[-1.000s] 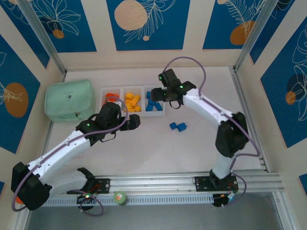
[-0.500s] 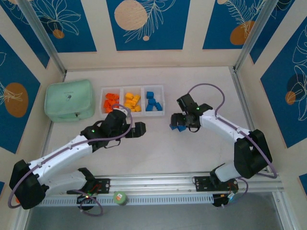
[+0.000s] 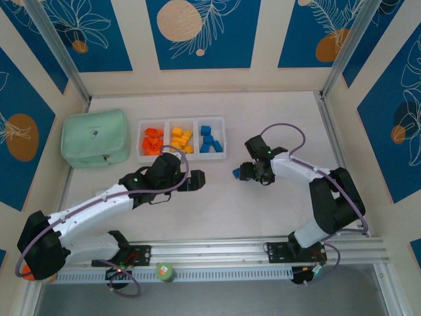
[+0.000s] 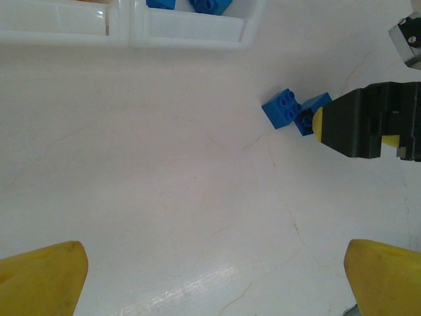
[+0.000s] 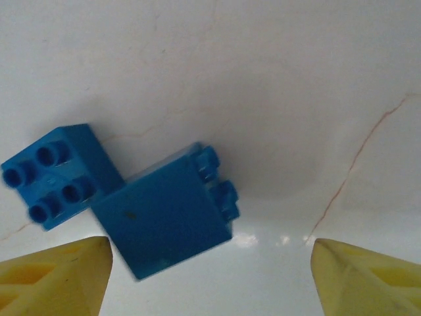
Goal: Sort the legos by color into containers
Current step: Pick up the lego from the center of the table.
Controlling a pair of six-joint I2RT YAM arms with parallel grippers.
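Two small blue plastic Lego bricks (image 5: 164,210) are lying touching, near the front right corner of the white translucent three-compartment tray (image 3: 182,157), so you are risking pinching both or knocking one away. Your right gripper (image 5: 210,263) is hovering over them, jaws spread, empty; your left gripper (image 4: 214,276) is hanging wide open before the tray.

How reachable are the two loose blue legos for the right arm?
Likely yes: the right gripper hovers open just above the upright blue lego and the tipped blue lego, with nothing between.
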